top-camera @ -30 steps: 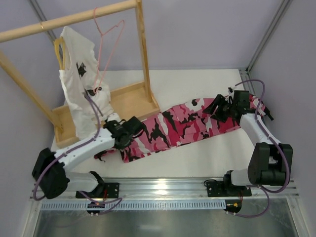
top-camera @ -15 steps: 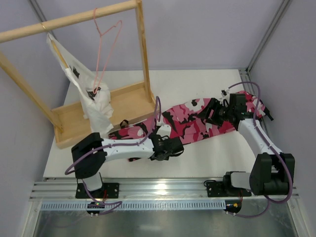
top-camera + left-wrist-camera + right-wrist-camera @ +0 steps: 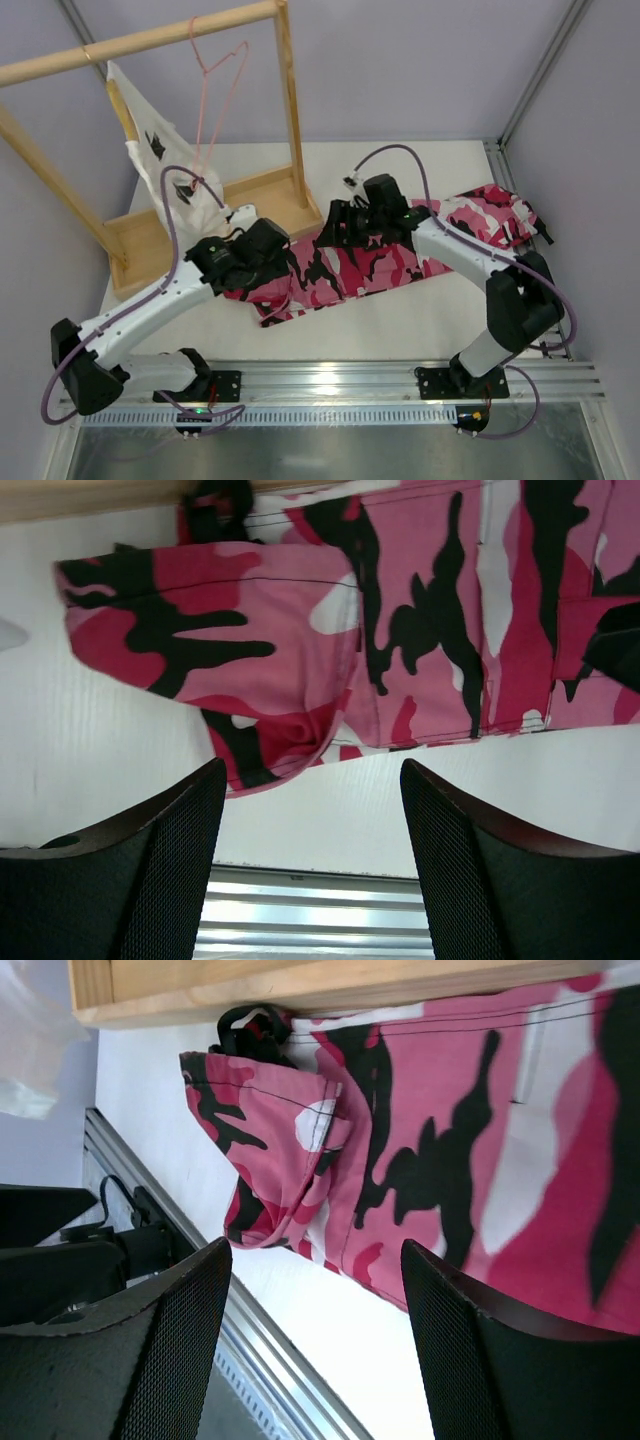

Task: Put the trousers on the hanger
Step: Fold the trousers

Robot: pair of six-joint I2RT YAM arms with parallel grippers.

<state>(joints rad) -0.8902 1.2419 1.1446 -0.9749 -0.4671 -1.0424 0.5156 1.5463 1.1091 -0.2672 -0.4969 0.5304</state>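
Table point(image 3: 430, 165): trousers point(image 3: 350, 268) spread; hanger point(image 3: 204, 105) on rail point(image 3: 140, 40).
Left fingers point(image 3: 165, 865), right fingers point(image 3: 170, 1350): wide, empty.
Advice: pinch cloth edge squarely, both sides.

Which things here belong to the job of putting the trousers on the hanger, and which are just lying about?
Part of the job:
- trousers, lying flat
- pink wire hanger, bare

Just there:
- white T-shirt
- yellow hanger carrying that shirt
- wooden rack that both hangers hook onto
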